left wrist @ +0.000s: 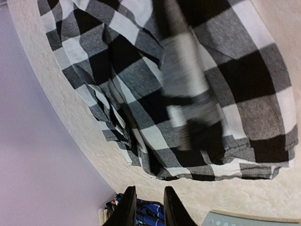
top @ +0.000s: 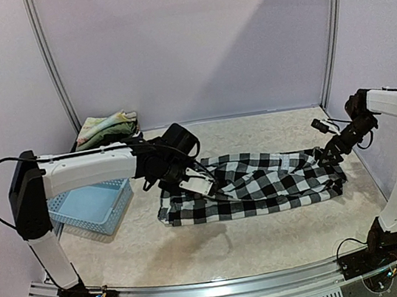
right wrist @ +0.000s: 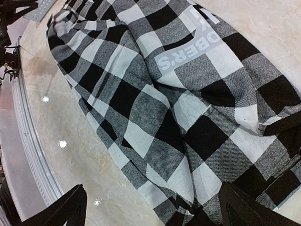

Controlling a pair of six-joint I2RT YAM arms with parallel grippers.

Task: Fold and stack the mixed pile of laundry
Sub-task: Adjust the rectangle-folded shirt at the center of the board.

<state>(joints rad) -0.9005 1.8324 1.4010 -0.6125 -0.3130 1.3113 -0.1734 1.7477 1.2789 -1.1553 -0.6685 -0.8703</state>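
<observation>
The black-and-white checked shirt (top: 256,182) lies crumpled across the middle of the table. It fills the left wrist view (left wrist: 141,84) and the right wrist view (right wrist: 178,94). My left gripper (top: 202,185) hovers over the shirt's left part. Its jaws (left wrist: 149,207) stand a narrow gap apart with nothing between them. A blurred strip of the checked cloth (left wrist: 188,89) hangs in front of that camera. My right gripper (top: 328,153) is at the shirt's right end, open wide (right wrist: 157,212), with the shirt's hem lying between the fingers. A pale floral cloth (top: 105,125) tops a folded stack at the back left.
A light blue perforated basket (top: 91,205) stands left of the shirt under my left arm, and its corner (left wrist: 244,220) shows in the left wrist view. A dark blue printed piece (left wrist: 146,215) lies by the wall. The metal rail (top: 220,294) runs along the near edge.
</observation>
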